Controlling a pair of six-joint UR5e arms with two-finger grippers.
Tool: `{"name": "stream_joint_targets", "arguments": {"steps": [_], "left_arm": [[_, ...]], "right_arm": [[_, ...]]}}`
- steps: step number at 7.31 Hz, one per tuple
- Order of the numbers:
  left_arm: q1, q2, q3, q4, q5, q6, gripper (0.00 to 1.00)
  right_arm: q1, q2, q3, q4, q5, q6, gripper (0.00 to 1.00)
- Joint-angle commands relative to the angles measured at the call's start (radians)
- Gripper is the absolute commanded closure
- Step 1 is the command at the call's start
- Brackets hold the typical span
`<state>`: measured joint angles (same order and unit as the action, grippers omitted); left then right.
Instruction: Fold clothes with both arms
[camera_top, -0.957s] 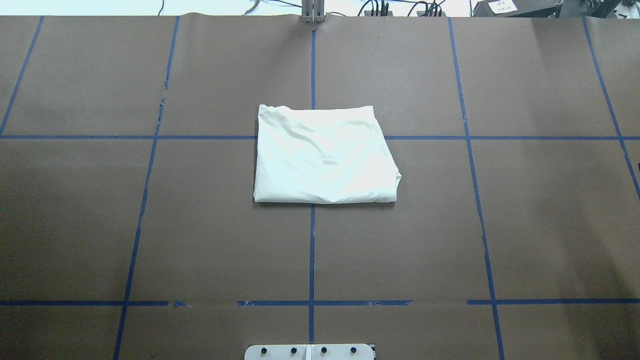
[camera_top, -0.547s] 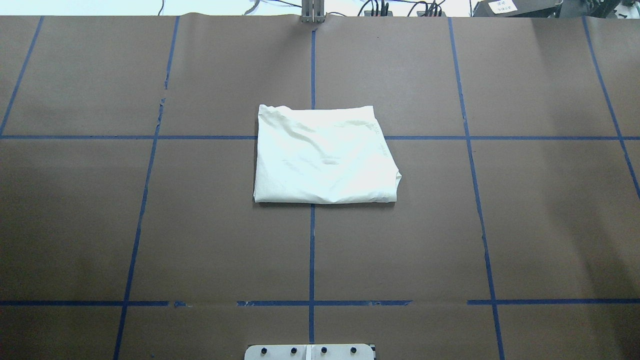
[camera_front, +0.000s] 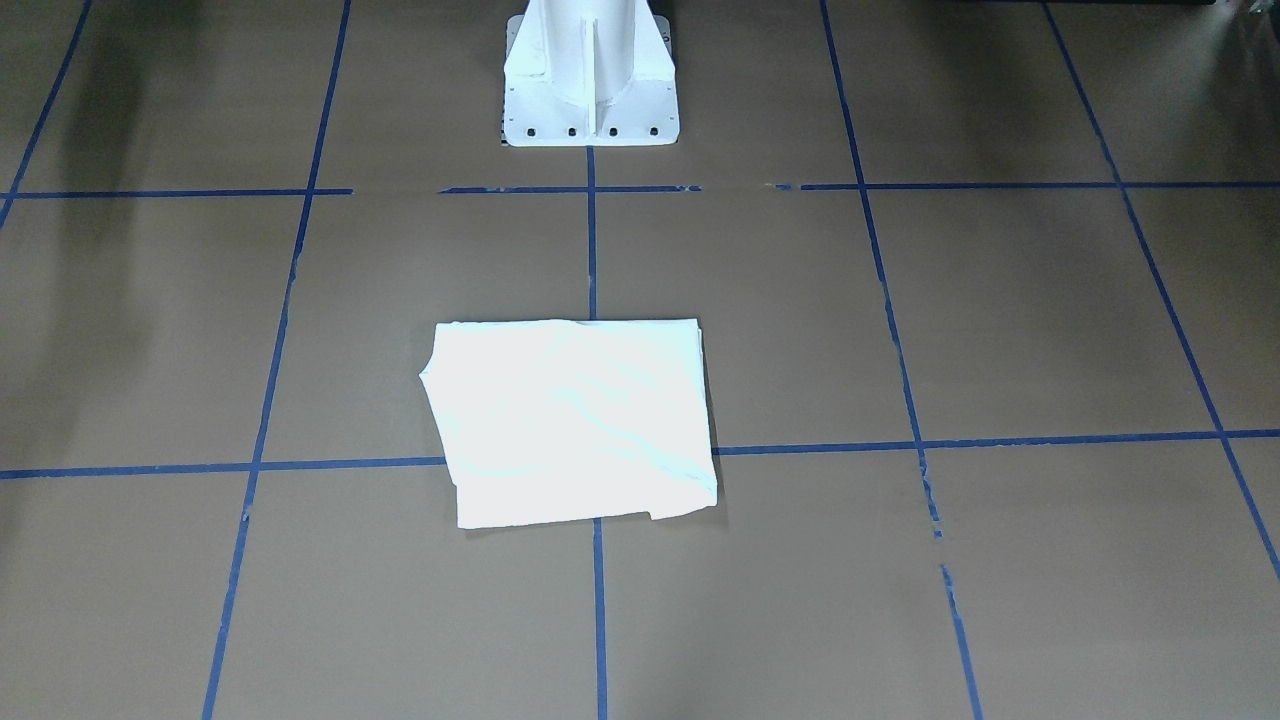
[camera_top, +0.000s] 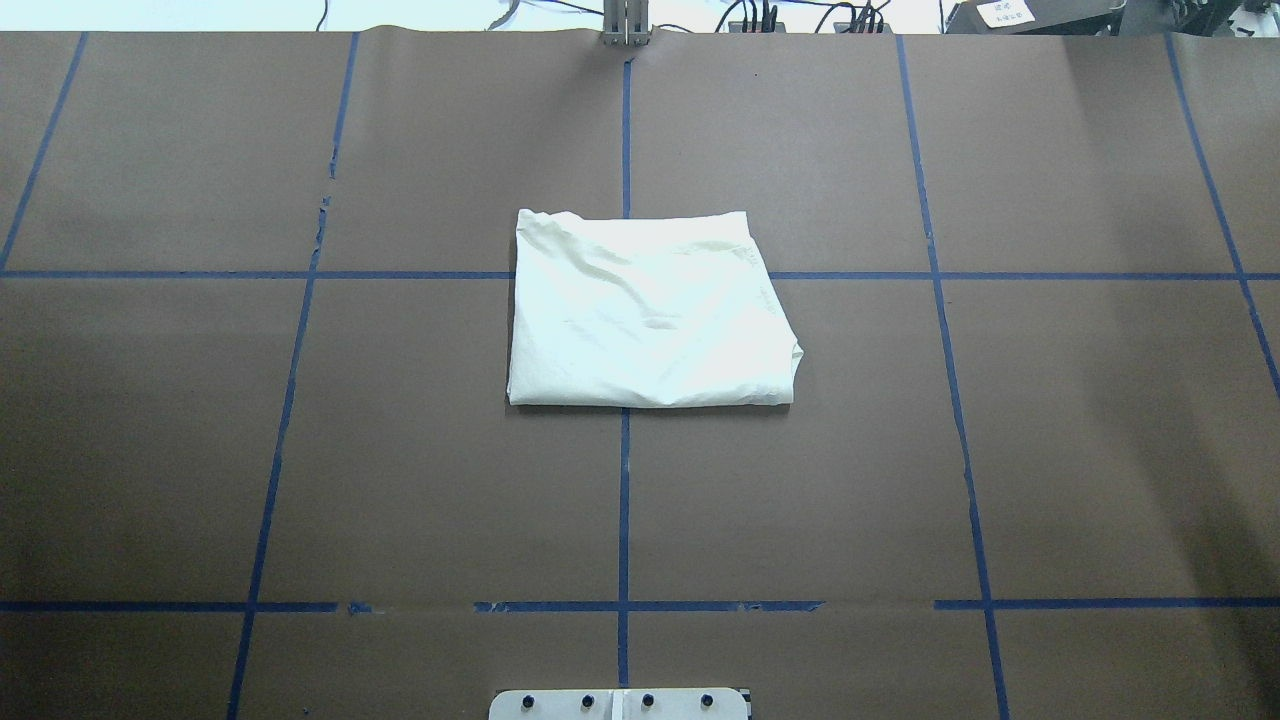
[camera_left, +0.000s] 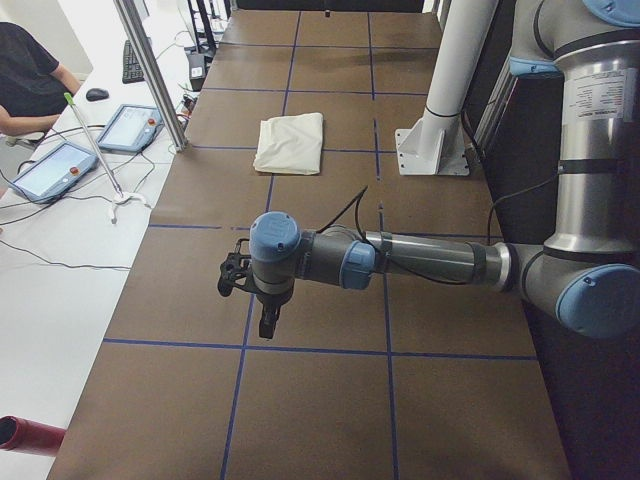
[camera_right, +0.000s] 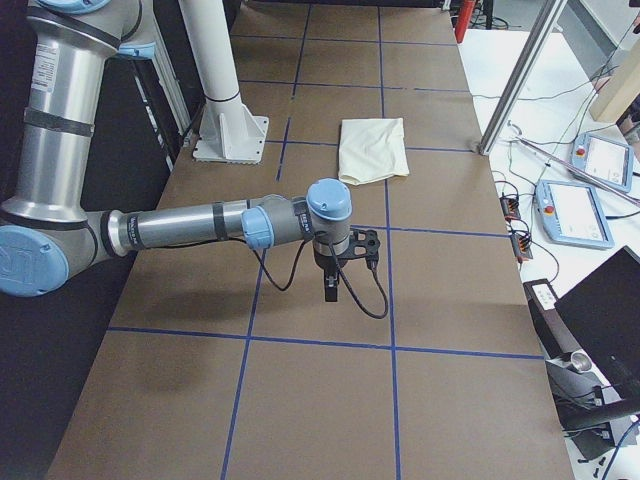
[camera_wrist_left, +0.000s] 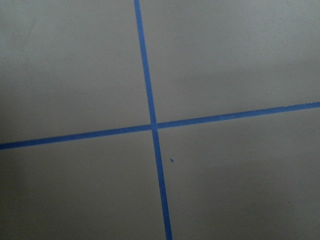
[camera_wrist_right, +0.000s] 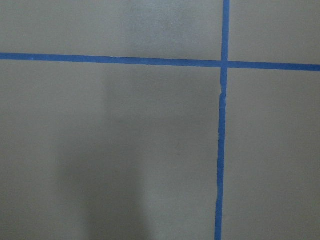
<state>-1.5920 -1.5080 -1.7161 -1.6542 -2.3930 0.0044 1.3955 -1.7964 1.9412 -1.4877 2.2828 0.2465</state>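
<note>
nothing has shifted in the overhead view vs the earlier frames: folded shirt (camera_top: 650, 310) lies in the same spot, same creases, no arm over it.

shirt sits mid-table, straddling the crossing of two blue tape lines (camera_top: 624, 500), well apart from both arms and a bit fwd of the white pedestal base (camera_front: 590, 70). only plain whitish cloth shows, no print visible. roughly rectangular bundle, one side slanting outward, soft diagonal wrinkles across the top, layered edges at one side.

left arm (camera_left: 420, 260) stretches out low over the table's left end, left gripper (camera_left: 267, 328) pointing down above bare paper; can't tell if its fingers are apart or closed. right arm (camera_right: 190, 228) mirrors that at the other end, right gripper (camera_right: 330, 290) pointing down w/ a black cable looped beside it; finger state likewise can't be told. both wrist cams show just paper and tape crossings.

table (camera_top: 400, 450) is covered w/ matte brown paper, tape grid torn in places. off its far side: aluminium post (camera_left: 150, 70), two tablet-like pendants (camera_left: 130, 128), a white desk w/ cables, a seated person in black (camera_left: 25, 75). nothing lies btw the arms and the shirt.
</note>
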Motion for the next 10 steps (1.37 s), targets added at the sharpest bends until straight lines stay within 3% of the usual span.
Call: {"name": "stream_joint_targets", "arguments": {"steps": [1,5,6,8,10], "left_arm": [[-0.014,0.044,0.000,-0.002,-0.005,0.090,0.00],[-0.011,0.043,-0.034,0.002,0.029,0.109,0.00],[-0.011,0.055,-0.078,0.028,0.029,0.109,0.00],[-0.003,0.052,-0.146,0.151,0.028,0.111,0.00],[0.026,0.054,-0.142,0.140,0.026,0.106,0.00]], "right_arm": [[0.029,0.005,-0.004,-0.060,-0.028,-0.123,0.00],[0.042,0.029,-0.022,-0.071,-0.008,-0.089,0.00],[0.060,0.043,-0.027,-0.133,0.039,-0.089,0.00],[0.060,0.058,-0.036,-0.144,0.056,-0.087,0.00],[0.060,0.083,-0.042,-0.135,0.053,0.067,0.00]]}}
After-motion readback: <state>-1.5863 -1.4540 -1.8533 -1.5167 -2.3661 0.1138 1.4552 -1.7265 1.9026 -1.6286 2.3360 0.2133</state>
